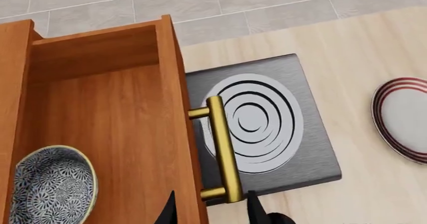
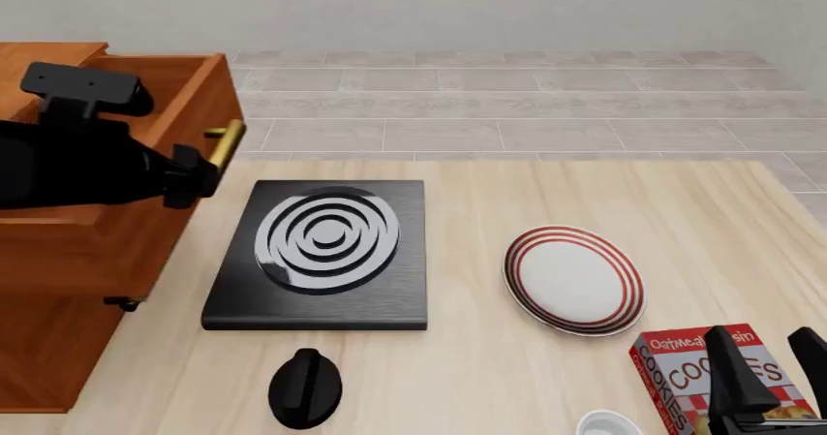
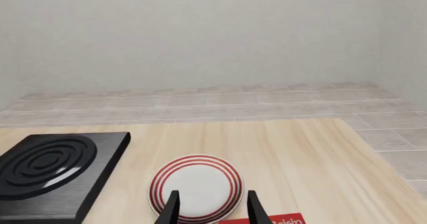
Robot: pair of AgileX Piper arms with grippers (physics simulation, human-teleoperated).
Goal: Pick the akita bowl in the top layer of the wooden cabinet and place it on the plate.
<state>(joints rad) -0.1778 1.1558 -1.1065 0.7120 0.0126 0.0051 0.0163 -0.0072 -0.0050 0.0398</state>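
Reading "COOKIES" on red box [image 2: 704, 375], plate [image 2: 574, 280] beside

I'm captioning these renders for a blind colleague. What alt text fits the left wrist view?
An open wooden drawer holds a blue-patterned akita bowl in one corner. The left gripper sits open at the drawer's brass handle. Beyond lie a black stove slab and a red-ringed plate on the table.

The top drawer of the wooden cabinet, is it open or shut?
Open. The top drawer is pulled out, so its inside shows from above, with the patterned akita bowl lying in it. The left end effector is at the brass handle.
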